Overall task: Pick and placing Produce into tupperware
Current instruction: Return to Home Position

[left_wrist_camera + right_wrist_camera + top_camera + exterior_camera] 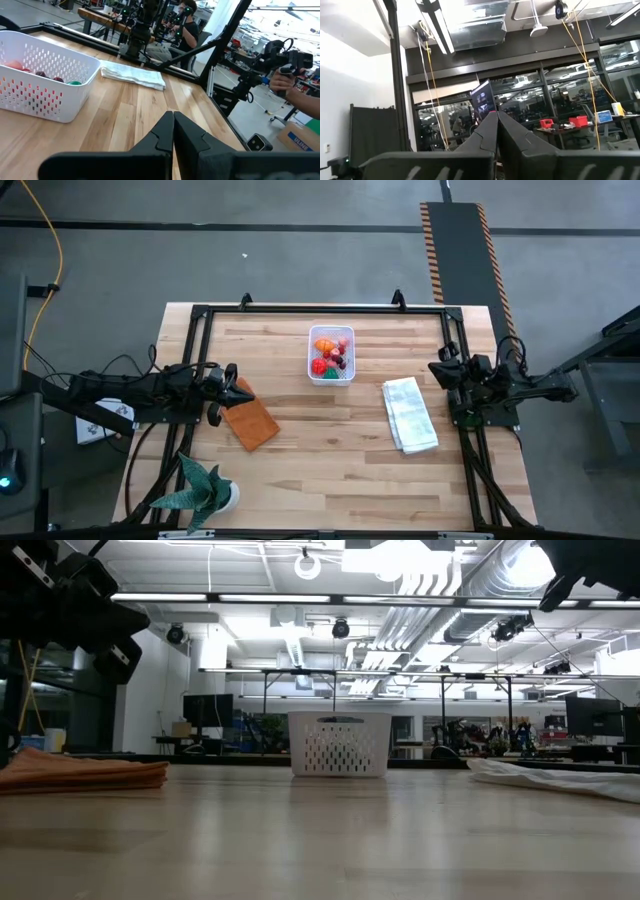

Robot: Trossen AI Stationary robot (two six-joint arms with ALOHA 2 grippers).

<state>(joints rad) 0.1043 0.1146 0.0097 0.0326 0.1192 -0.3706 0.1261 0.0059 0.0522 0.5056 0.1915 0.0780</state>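
While both arms sit at the table's sides, we see the produce [330,356] inside the tupperware [331,381].
We find the left gripper [232,385] pinched closed well above the orange-brown mat's [250,422] corner, and the right gripper [441,370] likewise closed near the white cloth [410,414].

Light wooden table [330,455] carrying 4 things.
Seen from above, a white perforated tub [311,358] stands at mid-width near the table's top edge. A folded white cloth [410,414] lies toward the right side, well apart from the tub. An orange-brown flat rectangle [250,423] lies at an angle toward the left side. A green spiky plant [200,490] in a white pot stands at the lower left corner. A black frame [320,308] borders the top and side edges.
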